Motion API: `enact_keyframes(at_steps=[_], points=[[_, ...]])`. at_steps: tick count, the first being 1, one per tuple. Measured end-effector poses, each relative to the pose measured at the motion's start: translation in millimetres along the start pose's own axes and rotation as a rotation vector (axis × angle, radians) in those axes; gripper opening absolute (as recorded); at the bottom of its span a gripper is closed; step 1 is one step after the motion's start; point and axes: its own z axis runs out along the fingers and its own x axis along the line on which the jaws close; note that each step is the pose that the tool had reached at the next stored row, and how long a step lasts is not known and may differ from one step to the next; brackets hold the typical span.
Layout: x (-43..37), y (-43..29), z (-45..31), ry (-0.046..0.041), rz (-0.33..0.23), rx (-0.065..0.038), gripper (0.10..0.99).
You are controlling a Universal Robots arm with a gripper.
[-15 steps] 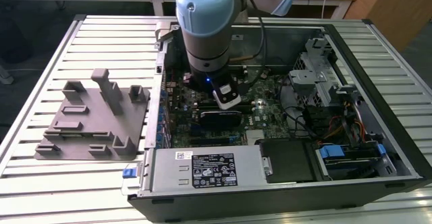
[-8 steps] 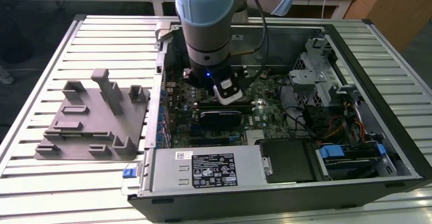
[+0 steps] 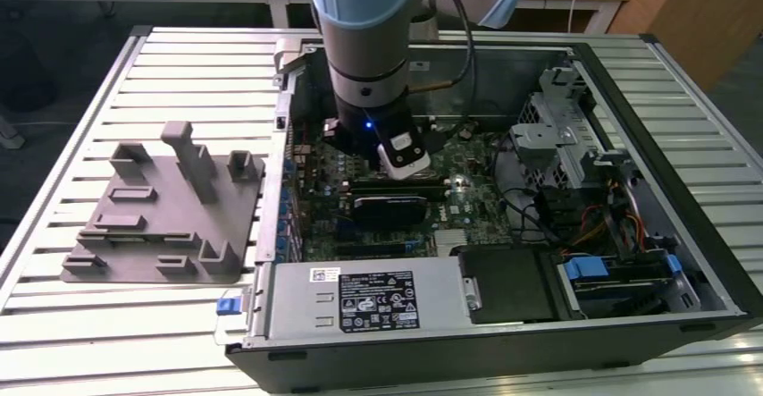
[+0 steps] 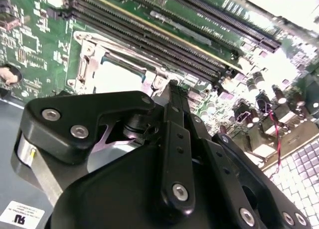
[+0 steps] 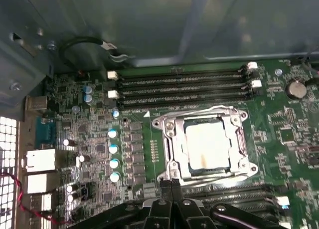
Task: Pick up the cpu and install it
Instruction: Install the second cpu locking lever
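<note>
While your arm hangs over the open case point(image 3: 667, 262) in the exterior view, its wrist sits low in the middle of the frame above the board point(image 3: 477, 208), and the grey fixture point(image 3: 161, 213) at the left carries no chip that you can make out. Turning to the second wrist view, the gripper point(image 4: 172, 89) has its fingers drawn together with nothing between them, and the cpu point(image 4: 117, 77) shows pale in the socket point(image 4: 87, 59) just above them. Lastly, the first wrist view puts the cpu point(image 5: 207, 146) flat inside the metal socket frame point(image 5: 169, 134) right of center, with the fingertips point(image 5: 171, 185) meeting at the bottom edge. By that showing, you have the chip seated; whether the frame is latched I cannot tell.
</note>
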Motion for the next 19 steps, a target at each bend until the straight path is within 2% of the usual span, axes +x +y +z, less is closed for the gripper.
enact_keyframes(at_steps=[2, 9, 15, 19], points=[[-1.7, 0.2, -0.1, -0.0013, 0.002, 0.01, 0.106], [-15.3, 3.5, 1.5, -0.0033, 0.005, 0.025, 0.106], [-22.3, 9.9, 3.4, -0.0061, 0.006, 0.046, 0.106], [-25.1, 18.0, 5.6, -0.0066, 0.005, 0.057, 0.106]])
